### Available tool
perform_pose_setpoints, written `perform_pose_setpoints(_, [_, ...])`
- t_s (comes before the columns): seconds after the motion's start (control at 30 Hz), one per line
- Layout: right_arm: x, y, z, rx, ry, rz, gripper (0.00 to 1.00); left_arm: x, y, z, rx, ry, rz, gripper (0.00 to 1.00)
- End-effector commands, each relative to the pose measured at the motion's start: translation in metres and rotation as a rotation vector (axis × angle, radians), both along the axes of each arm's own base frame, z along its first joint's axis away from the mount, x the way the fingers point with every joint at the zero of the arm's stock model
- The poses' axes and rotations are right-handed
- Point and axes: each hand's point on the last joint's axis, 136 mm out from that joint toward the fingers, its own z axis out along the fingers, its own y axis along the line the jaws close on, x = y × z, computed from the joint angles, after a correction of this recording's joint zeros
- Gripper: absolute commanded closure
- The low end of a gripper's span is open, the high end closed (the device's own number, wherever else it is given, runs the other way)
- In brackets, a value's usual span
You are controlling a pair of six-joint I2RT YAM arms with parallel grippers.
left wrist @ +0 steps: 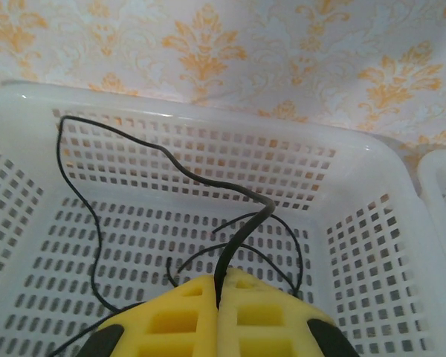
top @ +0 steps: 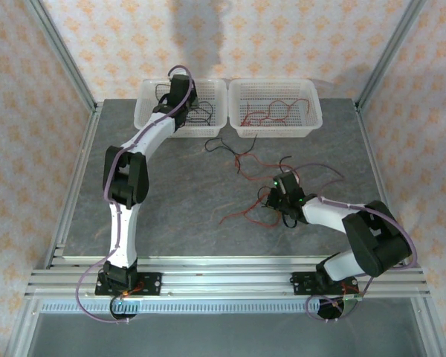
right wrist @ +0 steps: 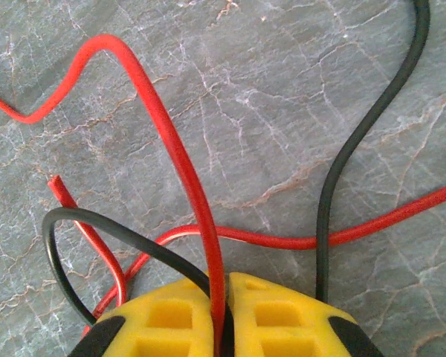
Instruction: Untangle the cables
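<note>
Grey marbled tabletop (top: 171, 216), floral wallpaper (top: 30, 89) all round. Left gripper (left wrist: 219, 286) is over the left basket (left wrist: 372, 223), pads pinched tight on a black cable (left wrist: 241, 227) (more black loops on the mesh floor below); the right basket (top: 312, 111) has red cables (top: 271, 115). Right gripper (right wrist: 224, 290) is low over the tangle of red and black cables (top: 256, 175) mid-table, slightly open around a red cable (right wrist: 167, 141).

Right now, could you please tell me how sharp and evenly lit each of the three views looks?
Top external: even light, one soft shadow on the back wall. Left wrist: the basket is sharp, the black cable blurs slightly where it enters the left tool. Right wrist: the red cable and the table are crisp, without glare.
</note>
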Motion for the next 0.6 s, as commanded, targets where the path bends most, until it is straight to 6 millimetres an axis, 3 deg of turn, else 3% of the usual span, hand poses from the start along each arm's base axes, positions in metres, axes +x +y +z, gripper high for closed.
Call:
perform_pose_setpoints(0.0, [-0.003,-0.002,-0.004,-0.003,0.014,-0.015,0.9,0.006,-0.007,-0.034,-0.092,0.066,0.021,1.0])
perform_pose_setpoints(0.3, [-0.007,-0.005,-0.002,-0.002,0.009,-0.02,0.9,0.013,0.007,-0.081,-0.203,0.12,0.191,1.0])
perform_pose_setpoints(0.33, [-0.007,-0.005,-0.002,-0.001,0.008,-0.021,0.9,0.012,0.009,-0.082,-0.202,0.122,0.203,0.97])
perform_pose_setpoints(0.43, [-0.006,-0.005,0.003,0.0,-0.002,-0.023,0.9,0.011,0.008,-0.075,-0.21,0.111,0.195,0.68])
perform_pose_setpoints(0.57, [-0.005,-0.006,0.009,0.003,-0.014,-0.025,0.88,0.014,0.003,-0.04,-0.239,0.05,0.165,0.42])
